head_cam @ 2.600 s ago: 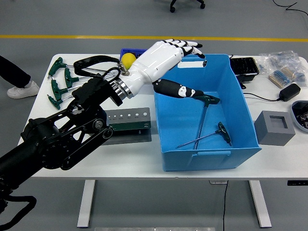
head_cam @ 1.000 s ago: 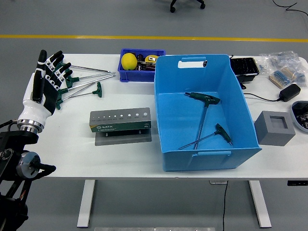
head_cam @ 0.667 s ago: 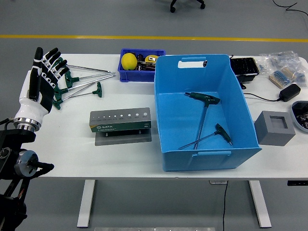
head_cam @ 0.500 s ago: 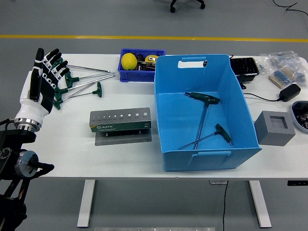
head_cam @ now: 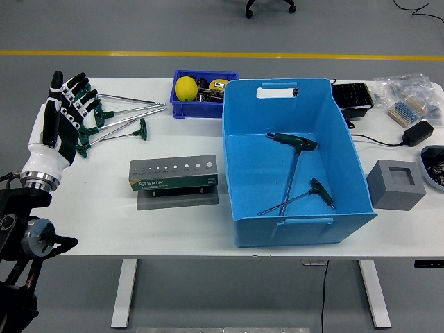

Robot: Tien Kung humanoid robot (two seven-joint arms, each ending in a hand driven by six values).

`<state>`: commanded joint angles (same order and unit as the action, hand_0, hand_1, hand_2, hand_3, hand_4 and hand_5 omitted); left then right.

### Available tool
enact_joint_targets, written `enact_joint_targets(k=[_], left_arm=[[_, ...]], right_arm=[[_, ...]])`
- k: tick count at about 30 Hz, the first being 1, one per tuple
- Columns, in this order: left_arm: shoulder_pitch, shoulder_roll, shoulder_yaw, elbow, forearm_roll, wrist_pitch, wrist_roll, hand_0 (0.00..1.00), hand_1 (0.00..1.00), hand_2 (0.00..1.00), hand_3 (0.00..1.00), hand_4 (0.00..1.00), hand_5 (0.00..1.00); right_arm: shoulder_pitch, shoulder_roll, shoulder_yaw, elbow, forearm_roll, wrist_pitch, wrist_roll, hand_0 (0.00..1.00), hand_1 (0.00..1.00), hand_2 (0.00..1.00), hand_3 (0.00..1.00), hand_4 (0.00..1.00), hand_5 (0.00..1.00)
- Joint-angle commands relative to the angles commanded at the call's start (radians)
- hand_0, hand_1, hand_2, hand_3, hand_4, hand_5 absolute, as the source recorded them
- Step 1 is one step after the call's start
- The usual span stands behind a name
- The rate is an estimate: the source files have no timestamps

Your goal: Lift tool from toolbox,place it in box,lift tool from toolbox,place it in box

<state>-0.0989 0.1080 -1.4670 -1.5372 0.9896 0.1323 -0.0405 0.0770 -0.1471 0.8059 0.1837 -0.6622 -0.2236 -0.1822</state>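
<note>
The left hand (head_cam: 61,116) hovers at the table's (head_cam: 173,222) left edge, fingers straight and spread, holding nothing. Two T-handle hex keys (head_cam: 295,170) lie inside the blue box (head_cam: 347,149); more green-handled keys (head_cam: 114,121) lie just beside the hand.

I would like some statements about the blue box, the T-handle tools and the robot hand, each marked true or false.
1. Two T-handle tools lie inside the blue box. True.
2. The left hand grips a tool. False: its fingers are spread and hold nothing.
3. Loose T-handle tools lie on the table left of the blue box. True.
4. The yellow ball sits in the big blue box. False: it sits in the small blue bin behind it.
5. The grey tool holder is full of tools. False: its holes are empty.
</note>
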Motion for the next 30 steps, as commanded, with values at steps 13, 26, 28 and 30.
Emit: enact_joint_targets(k=[13,26,28,30], left_arm=[[0.006,-0.003,-0.014,-0.001,-0.001,0.008,-0.001,0.815,0.808,0.902,0.816,0.998,0.913],[0.003,-0.005,-0.011,0.002,-0.002,0.014,-0.003,0.812,0.805,0.899,0.816,0.998,0.913],[0.002,-0.005,-0.011,0.002,-0.002,0.015,-0.003,0.812,0.805,0.899,0.816,0.998,0.913],[0.002,-0.005,-0.010,0.002,-0.003,0.015,-0.004,0.812,0.805,0.899,0.816,0.998,0.913]], right_arm=[[0.003,0.001,0.002,0.000,-0.007,0.000,-0.002,0.696,0.648,0.736,0.649,0.864,0.810],[0.007,0.001,0.000,0.000,-0.005,-0.001,-0.001,0.696,0.648,0.736,0.648,0.863,0.809],[0.007,0.001,0.001,0.000,-0.006,-0.001,-0.001,0.696,0.648,0.736,0.648,0.863,0.809],[0.007,0.001,0.001,0.000,-0.006,-0.001,-0.001,0.696,0.648,0.736,0.648,0.863,0.809]])
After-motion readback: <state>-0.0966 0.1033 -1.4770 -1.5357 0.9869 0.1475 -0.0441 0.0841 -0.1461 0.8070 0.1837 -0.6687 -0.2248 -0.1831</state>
